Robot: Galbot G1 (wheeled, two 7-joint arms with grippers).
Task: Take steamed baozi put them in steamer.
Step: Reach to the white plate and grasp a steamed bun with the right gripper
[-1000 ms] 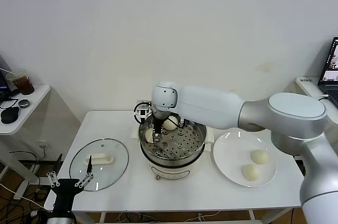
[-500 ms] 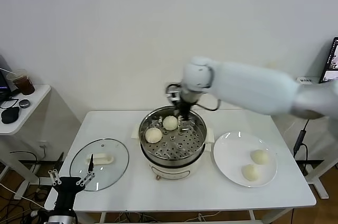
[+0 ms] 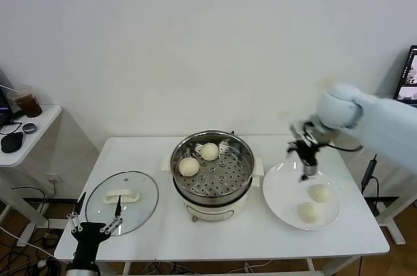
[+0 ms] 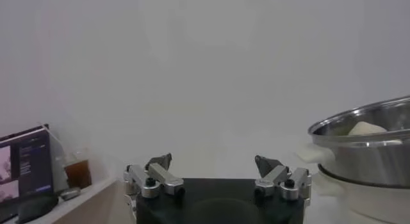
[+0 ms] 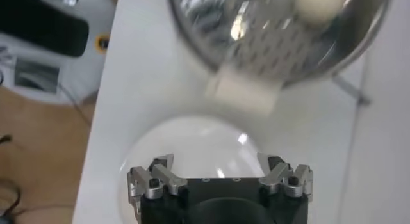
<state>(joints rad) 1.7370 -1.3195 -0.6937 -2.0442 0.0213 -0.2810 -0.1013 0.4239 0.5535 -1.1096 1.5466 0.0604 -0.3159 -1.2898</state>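
The steamer [image 3: 212, 170] stands mid-table with two baozi on its perforated tray, one [image 3: 189, 166] at the left and one [image 3: 210, 151] behind it. Two more baozi [image 3: 320, 193] [image 3: 308, 211] lie on the white plate [image 3: 283, 191] to its right. My right gripper [image 3: 305, 166] hangs open and empty over the plate's back left part. In the right wrist view that gripper [image 5: 218, 166] is above the plate [image 5: 186, 148], with the steamer [image 5: 256, 40] beyond. My left gripper [image 3: 96, 227] is parked open at the table's front left corner. The left wrist view has the left gripper [image 4: 214, 169] facing the bare wall.
A glass lid [image 3: 140, 211] with a white handle lies flat left of the steamer. A low side table [image 3: 39, 123] at far left holds a cup [image 3: 26, 101] and a mouse [image 3: 12, 140]. A laptop [image 3: 409, 84] sits at the right edge.
My right arm has swung from inside the steamer rightward to above the plate, leaving a second baozi on the tray. Its fingers have opened. The left gripper has barely shifted.
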